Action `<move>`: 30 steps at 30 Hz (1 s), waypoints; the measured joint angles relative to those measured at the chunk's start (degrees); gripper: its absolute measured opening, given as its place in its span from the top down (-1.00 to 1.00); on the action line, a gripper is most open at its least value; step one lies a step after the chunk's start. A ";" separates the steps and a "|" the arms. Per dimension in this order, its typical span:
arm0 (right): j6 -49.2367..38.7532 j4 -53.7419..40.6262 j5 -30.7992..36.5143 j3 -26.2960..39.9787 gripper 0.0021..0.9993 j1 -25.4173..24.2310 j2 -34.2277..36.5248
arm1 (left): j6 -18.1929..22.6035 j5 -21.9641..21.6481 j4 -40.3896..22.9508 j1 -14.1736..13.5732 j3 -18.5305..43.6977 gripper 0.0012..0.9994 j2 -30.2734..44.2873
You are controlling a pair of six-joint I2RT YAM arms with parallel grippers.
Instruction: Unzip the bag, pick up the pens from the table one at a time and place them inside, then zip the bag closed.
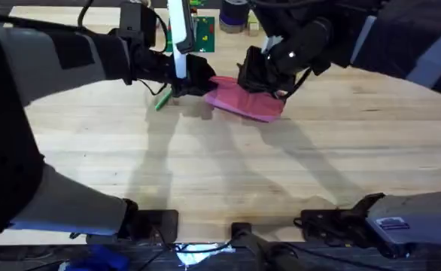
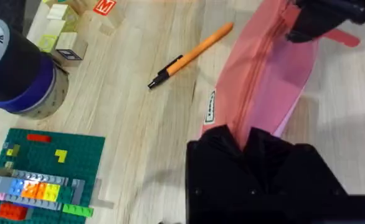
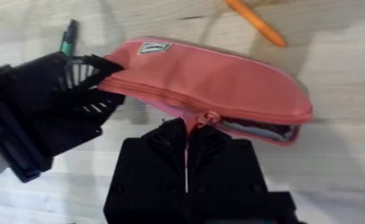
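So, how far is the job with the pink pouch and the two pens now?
The pink fabric pouch is partly unzipped, open at one end. The left gripper holds its closed end while the right gripper pinches the zipper pull. The orange pen and green pen lie on the wooden table. Left: loading both, zipping.

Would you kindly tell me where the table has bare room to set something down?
The table is bare across the wide stretch between the bag and the arm bases, and right of the bag. It is crowded at the far edge: both grippers on the bag, the green pen, and the brick plate.
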 joint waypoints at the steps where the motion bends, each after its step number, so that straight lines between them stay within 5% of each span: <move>1: 0.02 0.53 -0.15 0.00 0.94 0.01 0.00 | 0.00 0.01 0.01 0.00 0.00 0.92 0.00; 30: 0.89 16.45 -2.25 -0.02 0.94 4.13 3.65 | -0.02 0.05 0.15 0.15 0.00 0.92 0.00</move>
